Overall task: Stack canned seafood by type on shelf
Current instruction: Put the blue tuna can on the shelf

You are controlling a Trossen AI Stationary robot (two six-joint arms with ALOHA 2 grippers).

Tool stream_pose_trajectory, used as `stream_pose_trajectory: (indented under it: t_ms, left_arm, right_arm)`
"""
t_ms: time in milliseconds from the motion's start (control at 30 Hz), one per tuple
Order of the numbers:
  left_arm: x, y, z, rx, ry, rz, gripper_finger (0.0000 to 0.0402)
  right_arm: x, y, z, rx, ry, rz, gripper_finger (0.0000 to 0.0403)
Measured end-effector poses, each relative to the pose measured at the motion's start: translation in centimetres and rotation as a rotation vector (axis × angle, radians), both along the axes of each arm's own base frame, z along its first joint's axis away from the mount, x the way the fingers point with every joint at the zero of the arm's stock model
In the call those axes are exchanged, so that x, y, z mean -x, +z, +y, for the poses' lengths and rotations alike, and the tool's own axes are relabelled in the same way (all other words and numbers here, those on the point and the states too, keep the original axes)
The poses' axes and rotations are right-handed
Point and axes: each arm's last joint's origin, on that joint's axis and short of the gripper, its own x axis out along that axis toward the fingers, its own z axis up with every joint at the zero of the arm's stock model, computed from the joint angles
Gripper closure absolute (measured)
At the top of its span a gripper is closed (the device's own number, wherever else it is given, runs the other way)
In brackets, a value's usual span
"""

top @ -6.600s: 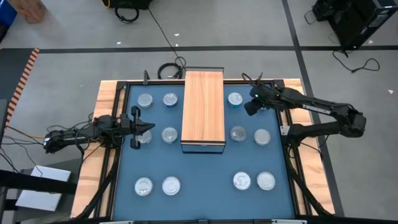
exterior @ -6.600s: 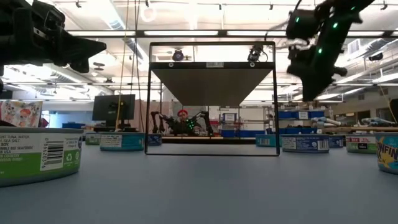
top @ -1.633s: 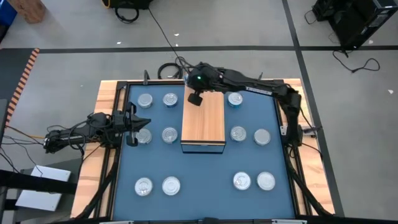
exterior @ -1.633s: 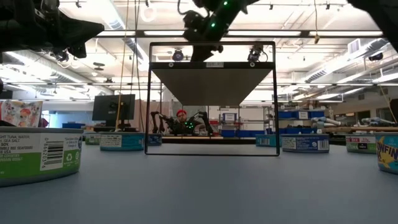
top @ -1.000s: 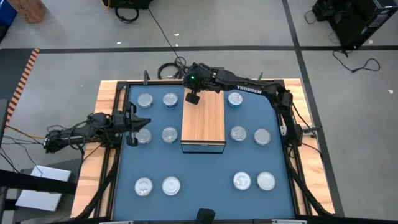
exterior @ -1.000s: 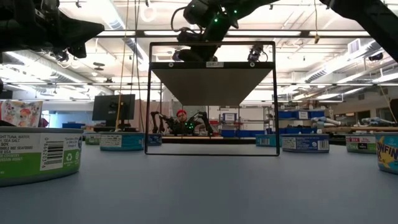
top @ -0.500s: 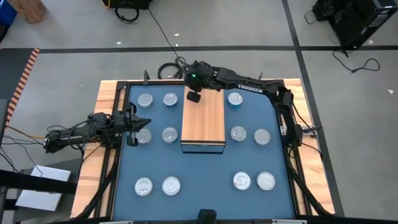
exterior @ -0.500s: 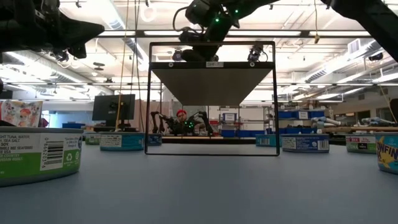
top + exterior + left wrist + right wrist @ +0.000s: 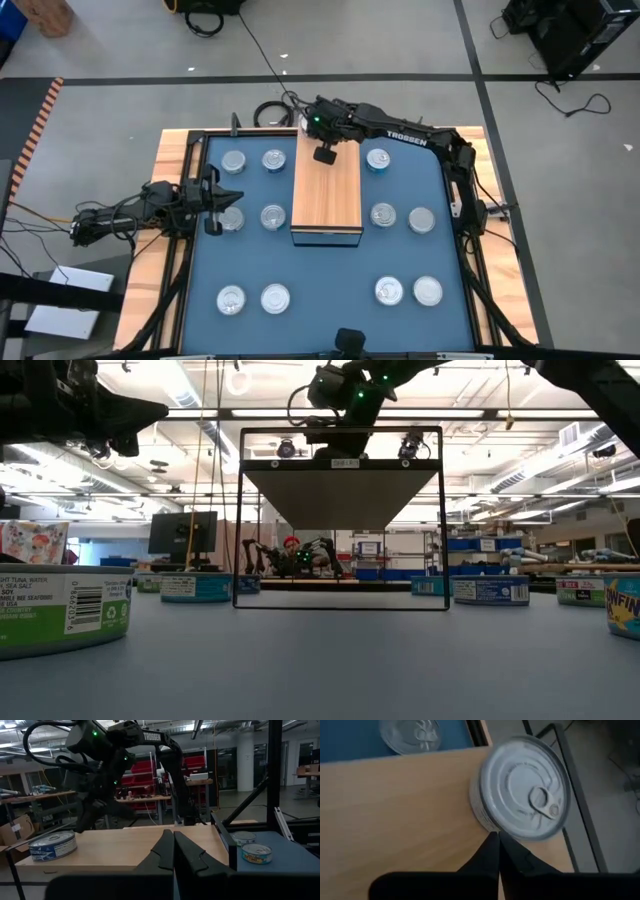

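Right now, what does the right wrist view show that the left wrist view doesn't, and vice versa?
Only the right wrist view: the lid and pull tab of the tin on the shelf, from above, plus another tin on the blue mat past the shelf edge.

Only the left wrist view: the right arm above the shelf, that tin's label side, and two tins beside the shelf.

Both: the tin standing free on the shelf's wood top, each view's own fingers shut.

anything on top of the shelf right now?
One tin sits on the shelf at its far end, near a corner. In the overhead view the right claw hangs over that end and hides it. The rest of the top looks bare.
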Motion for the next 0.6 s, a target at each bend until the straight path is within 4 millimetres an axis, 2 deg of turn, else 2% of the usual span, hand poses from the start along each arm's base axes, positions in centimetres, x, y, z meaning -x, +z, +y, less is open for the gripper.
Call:
stream_pose_trajectory:
  t_ms: [333, 600]
  left_arm:
    - [0.0, 0.0, 0.0, 0.000, 0.000, 0.000, 0.0400]
    - [0.0, 0.0, 0.0, 0.000, 0.001, 0.000, 0.0400]
  right_arm:
    - [0.1, -1.1, -1.2, -0.010, -0.014, 0.012, 0.0399]
    - [-0.2, -1.0, -1.2, -0.009, 0.000, -0.024, 0.0396]
